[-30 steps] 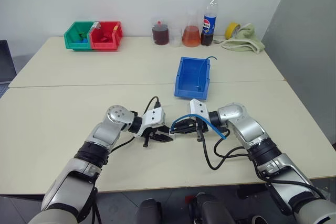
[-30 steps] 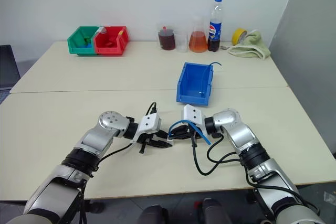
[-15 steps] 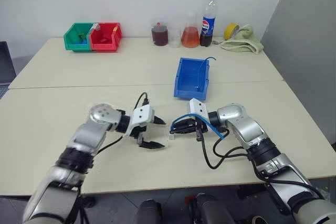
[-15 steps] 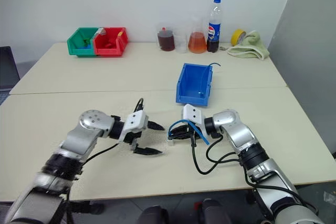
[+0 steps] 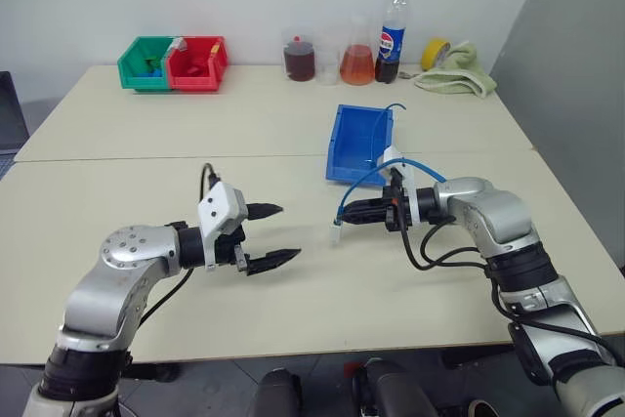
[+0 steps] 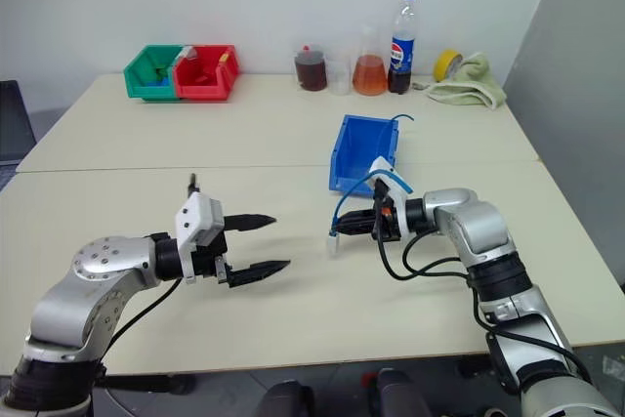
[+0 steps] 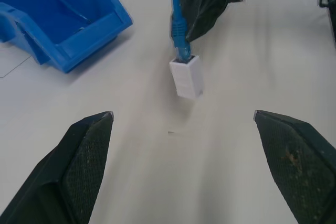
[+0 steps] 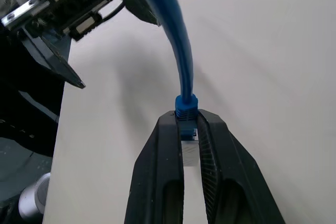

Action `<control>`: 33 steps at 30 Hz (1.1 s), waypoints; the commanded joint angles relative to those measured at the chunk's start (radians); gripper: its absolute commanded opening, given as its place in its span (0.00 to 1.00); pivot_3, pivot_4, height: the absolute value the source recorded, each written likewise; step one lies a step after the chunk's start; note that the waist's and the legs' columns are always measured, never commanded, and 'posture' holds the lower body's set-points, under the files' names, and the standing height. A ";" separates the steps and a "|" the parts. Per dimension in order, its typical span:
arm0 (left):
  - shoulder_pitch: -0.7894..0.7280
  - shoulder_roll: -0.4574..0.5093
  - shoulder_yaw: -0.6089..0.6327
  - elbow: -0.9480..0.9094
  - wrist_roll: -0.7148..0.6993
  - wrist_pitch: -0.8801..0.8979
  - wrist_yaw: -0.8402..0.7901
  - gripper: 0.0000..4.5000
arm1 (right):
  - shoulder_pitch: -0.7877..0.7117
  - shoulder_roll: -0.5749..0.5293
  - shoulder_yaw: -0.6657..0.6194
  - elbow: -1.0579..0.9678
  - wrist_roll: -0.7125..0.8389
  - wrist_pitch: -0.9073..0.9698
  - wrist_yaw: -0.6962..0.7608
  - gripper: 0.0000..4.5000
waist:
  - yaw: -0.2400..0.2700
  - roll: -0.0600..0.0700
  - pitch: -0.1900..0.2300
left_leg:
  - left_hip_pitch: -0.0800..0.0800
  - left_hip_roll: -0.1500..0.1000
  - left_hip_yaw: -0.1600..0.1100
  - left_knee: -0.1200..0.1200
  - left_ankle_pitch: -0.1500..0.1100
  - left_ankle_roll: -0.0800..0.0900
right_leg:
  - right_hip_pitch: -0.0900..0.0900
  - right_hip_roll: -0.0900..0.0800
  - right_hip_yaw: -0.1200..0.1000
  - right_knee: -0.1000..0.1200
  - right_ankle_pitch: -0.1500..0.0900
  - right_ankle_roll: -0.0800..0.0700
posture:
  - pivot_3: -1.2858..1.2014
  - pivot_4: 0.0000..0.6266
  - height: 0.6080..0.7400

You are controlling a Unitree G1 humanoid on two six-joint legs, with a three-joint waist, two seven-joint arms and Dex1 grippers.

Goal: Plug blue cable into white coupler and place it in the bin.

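- Right tool (image 5: 354,212): fingers pressed together on the blue cable (image 5: 376,175), pinching it close to the plugged end, and held above the surface (image 5: 146,173).
- Blue cable: arches up from the right tool and loops back over the wrist (its far end cannot be traced); its near end sits in the white coupler (image 7: 186,76).
- White coupler: hangs from the cable end just beyond the right tool's fingertips, clear of the surface, as the left wrist view shows.
- Left tool (image 5: 276,233): fingers spread wide, holding nothing, pointing toward the coupler but well apart from it.
- Bin (image 5: 357,144): bright blue, on the surface just behind the right tool.
- Back of the surface: green bin (image 5: 144,62) and red bin (image 5: 197,62) touching side by side; flasks (image 5: 355,63), a bottle (image 5: 392,30), a cloth (image 5: 455,80).
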 commanded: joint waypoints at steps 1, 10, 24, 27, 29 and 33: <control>0.032 -0.052 0.033 -0.130 -0.054 0.050 0.132 1.00 | -0.116 0.004 -0.084 0.025 0.061 0.085 -0.051 0.04 | 0.001 0.000 0.000 | 0.000 0.000 0.000 0.000 0.000 0.000 | 0.000 0.000 0.000 0.000 0.000 0.000 | 0.52 0.24 1.00; 0.041 -0.162 -0.011 -0.155 -0.013 0.009 0.319 1.00 | -0.384 0.011 -0.102 0.512 -0.036 -0.081 -0.096 0.04 | 0.003 0.000 0.000 | 0.000 -0.001 0.000 0.000 0.000 0.000 | 0.001 0.000 0.000 0.000 0.001 0.001 | 0.52 0.24 1.00; 0.097 -0.228 -0.050 -0.198 0.027 -0.037 0.459 1.00 | -0.642 0.090 -0.152 1.127 -0.201 -0.403 -0.219 0.04 | 0.003 0.000 0.000 | -0.002 -0.001 0.000 0.000 0.000 0.001 | -0.001 0.000 0.000 -0.002 0.003 -0.005 | 0.52 0.24 1.00; 0.094 -0.220 -0.043 -0.185 0.030 -0.051 0.461 1.00 | -0.653 0.104 -0.166 1.163 -0.224 -0.405 -0.255 0.04 | 0.003 0.000 0.000 | -0.002 -0.001 0.000 0.000 0.000 0.000 | -0.001 0.000 0.000 -0.001 0.003 -0.005 | 0.52 0.24 1.00; 0.093 -0.218 -0.043 -0.180 0.032 -0.057 0.463 1.00 | -0.653 0.111 -0.175 1.179 -0.239 -0.405 -0.288 0.04 | 0.003 0.000 0.000 | -0.002 -0.001 0.000 0.000 0.000 0.000 | -0.001 0.000 0.000 -0.001 0.003 -0.005 | 0.52 0.24 1.00; 0.088 -0.220 -0.049 -0.174 0.035 -0.063 0.468 1.00 | -0.645 0.120 -0.188 1.197 -0.269 -0.415 -0.334 0.04 | 0.003 0.000 0.000 | -0.002 -0.001 0.000 0.000 0.000 0.000 | -0.001 0.000 0.000 -0.002 0.003 -0.005 | 0.52 0.24 1.00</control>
